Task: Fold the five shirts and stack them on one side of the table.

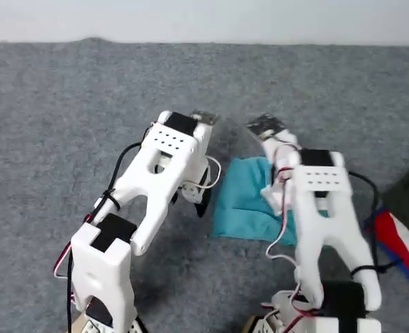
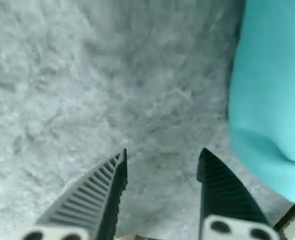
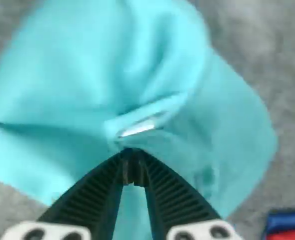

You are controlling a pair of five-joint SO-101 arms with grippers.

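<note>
Right tool (image 3: 132, 159) pinched closed on teal shirt (image 1: 240, 201), mid-bench between arms. Left tool (image 2: 162, 157) spread wide, empty, over grey bench (image 1: 66, 104); shirt edge lies just right of it. Right arm nearer.

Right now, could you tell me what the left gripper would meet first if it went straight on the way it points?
Probably the grey felt-like table cover: the open left gripper points at a bare patch of it. The turquoise cloth shirt lies just beside that line, though depth is unclear.
</note>
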